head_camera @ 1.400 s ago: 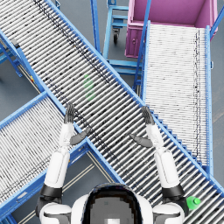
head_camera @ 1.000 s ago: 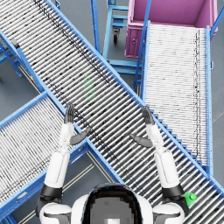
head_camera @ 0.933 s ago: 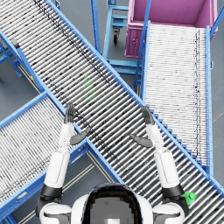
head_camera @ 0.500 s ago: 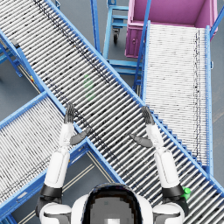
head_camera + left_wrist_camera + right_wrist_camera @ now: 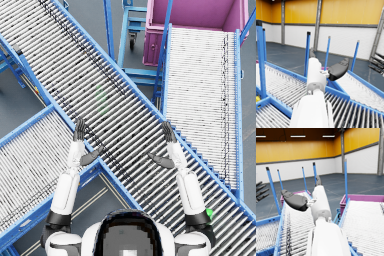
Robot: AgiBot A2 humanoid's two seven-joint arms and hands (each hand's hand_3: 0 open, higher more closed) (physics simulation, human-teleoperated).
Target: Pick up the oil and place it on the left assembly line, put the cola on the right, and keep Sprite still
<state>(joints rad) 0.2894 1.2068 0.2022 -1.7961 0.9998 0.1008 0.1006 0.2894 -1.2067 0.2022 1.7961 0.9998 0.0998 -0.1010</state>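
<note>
The left hand (image 5: pixel 80 147) and right hand (image 5: pixel 167 150) hover empty, fingers spread, over the middle conveyor (image 5: pixel 130 125). No oil or cola visible. A green bottle (image 5: pixel 101 100), likely Sprite, lies near the right elbow; advise leaving it untouched.

Flat, even brightness fills the head view, and only soft shadows lie on the floor (image 5: pixel 12 110). The rollers (image 5: pixel 125 125) break into dark moiré speckle, and a green smear (image 5: pixel 101 99) there is too faint to identify. In the right wrist view, ceiling strips (image 5: pixel 298 136) glow overhead. The left hand (image 5: pixel 338 70) shows a faint sheen; the near forearm (image 5: pixel 311 110) looks soft.
</note>
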